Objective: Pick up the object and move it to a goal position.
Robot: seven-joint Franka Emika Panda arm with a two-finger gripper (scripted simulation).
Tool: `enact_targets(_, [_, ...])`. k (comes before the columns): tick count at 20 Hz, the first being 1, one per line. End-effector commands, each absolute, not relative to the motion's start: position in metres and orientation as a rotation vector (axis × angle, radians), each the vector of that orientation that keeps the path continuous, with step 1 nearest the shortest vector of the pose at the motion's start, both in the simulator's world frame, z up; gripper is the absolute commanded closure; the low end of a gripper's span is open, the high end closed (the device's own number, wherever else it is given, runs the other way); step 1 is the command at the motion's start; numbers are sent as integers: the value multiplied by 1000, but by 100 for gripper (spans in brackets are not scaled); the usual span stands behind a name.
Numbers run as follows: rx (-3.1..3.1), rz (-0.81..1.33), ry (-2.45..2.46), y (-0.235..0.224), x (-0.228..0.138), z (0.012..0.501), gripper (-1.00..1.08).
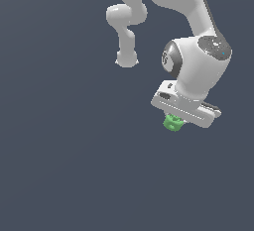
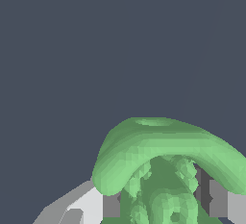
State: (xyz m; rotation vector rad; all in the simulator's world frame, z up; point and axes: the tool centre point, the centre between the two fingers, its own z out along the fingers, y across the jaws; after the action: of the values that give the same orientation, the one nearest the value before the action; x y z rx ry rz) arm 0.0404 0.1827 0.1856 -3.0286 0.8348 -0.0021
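The object (image 1: 172,122) is a small bright green lumpy piece. In the exterior view it sticks out just under the white hand of my arm, at the exterior view's right of centre. My gripper (image 1: 176,121) is shut on it; the fingers are mostly hidden behind the hand body there. In the wrist view the object (image 2: 163,170) fills the space between my grey fingers (image 2: 111,205), which press on it from both sides, with my gripper (image 2: 161,204) closed around it. No goal marker shows in either view.
A plain dark grey-blue surface (image 1: 59,165) lies all around. The white arm links (image 1: 126,22) stand further back in the exterior view. No other objects show.
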Motion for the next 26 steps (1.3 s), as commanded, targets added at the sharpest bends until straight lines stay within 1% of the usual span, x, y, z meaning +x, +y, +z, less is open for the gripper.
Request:
enact_targets(1, [-3029, -1, 836, 191, 49, 201, 108])
enact_targets(13, [-3029, 0, 836, 220, 84, 253, 108])
enact_targets(26, [-3029, 0, 836, 230, 97, 271, 108])
